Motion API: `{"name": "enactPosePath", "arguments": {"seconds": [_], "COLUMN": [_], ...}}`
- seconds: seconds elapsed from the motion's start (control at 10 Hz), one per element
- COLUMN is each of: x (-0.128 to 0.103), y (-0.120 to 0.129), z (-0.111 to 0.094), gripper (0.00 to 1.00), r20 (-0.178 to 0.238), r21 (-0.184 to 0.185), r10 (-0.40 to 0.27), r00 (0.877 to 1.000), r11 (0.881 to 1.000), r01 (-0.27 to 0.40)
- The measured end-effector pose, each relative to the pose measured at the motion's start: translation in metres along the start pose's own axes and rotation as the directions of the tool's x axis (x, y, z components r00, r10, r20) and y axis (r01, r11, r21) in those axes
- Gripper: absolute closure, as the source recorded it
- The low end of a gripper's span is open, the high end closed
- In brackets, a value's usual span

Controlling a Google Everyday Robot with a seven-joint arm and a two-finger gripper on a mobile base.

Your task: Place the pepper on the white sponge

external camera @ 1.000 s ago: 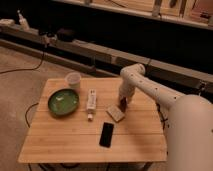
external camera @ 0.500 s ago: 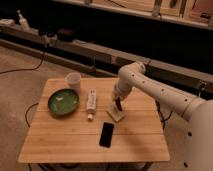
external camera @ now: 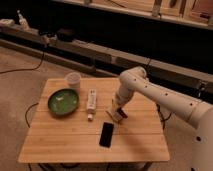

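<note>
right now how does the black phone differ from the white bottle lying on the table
The phone is black, the bottle white. The phone is a flat slab, the bottle a rounded tube. The bottle lies beside the green bowl, the phone nearer the front edge. Both lie flat on the wooden table. The gripper is down at the white sponge, right of the bottle.

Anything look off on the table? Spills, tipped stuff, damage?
No spill or damage shows. The white bottle lies on its side between the green bowl and the white sponge. The pepper sits at the sponge's edge, off-centre. The gripper hangs just above the sponge.
</note>
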Motion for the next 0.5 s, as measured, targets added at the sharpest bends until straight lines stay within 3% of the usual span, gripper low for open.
{"name": "enactPosePath", "arguments": {"seconds": [0.2,0.5], "x": [-0.003,0.011], "y": [0.017,0.016], "z": [-0.001,0.005], "gripper": [0.57,0.57], "r20": [0.032,0.058], "r21": [-0.025,-0.051], "r10": [-0.013,-0.017], "r00": [0.999,0.998], "r11": [1.000,0.999], "r01": [0.014,0.020]}}
